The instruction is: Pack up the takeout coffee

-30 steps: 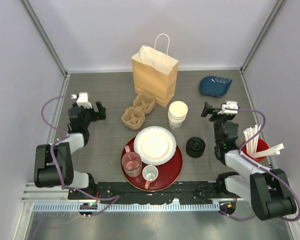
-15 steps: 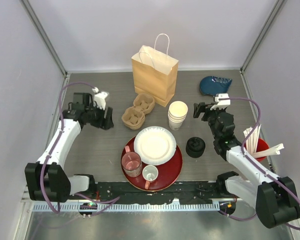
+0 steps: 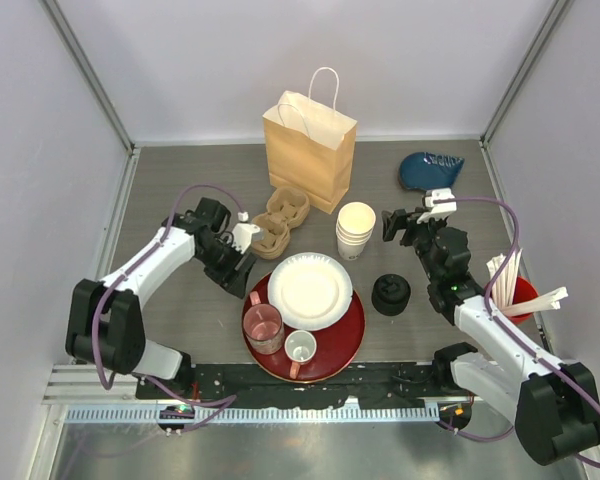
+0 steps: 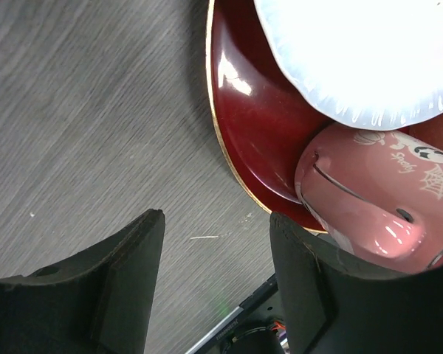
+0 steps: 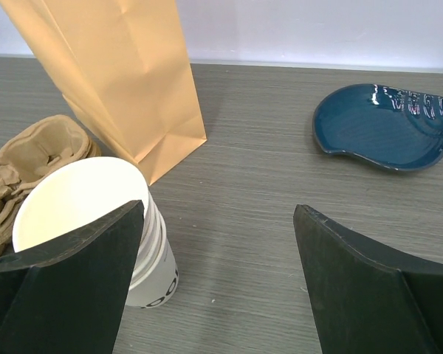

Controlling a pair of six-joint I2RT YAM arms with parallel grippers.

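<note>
Paper cups point(image 3: 355, 232), a white stack with no lid on, stand just left of the right jaws, which are spread wide with only bare table point(image 3: 180, 180) between them; farther out are the brown paper bag point(image 3: 310, 145) at the far middle, the blue dish point(image 3: 430, 172) far right and the black lids point(image 3: 390, 293) nearer. The left jaws are spread too, pinching nothing, over the table at the left rim of the red tray point(image 3: 350, 335), whose pink cup point(image 3: 263, 328) and white plate point(image 3: 310, 290) lie just right, the cardboard cup carrier point(image 3: 275, 222) just beyond.
</note>
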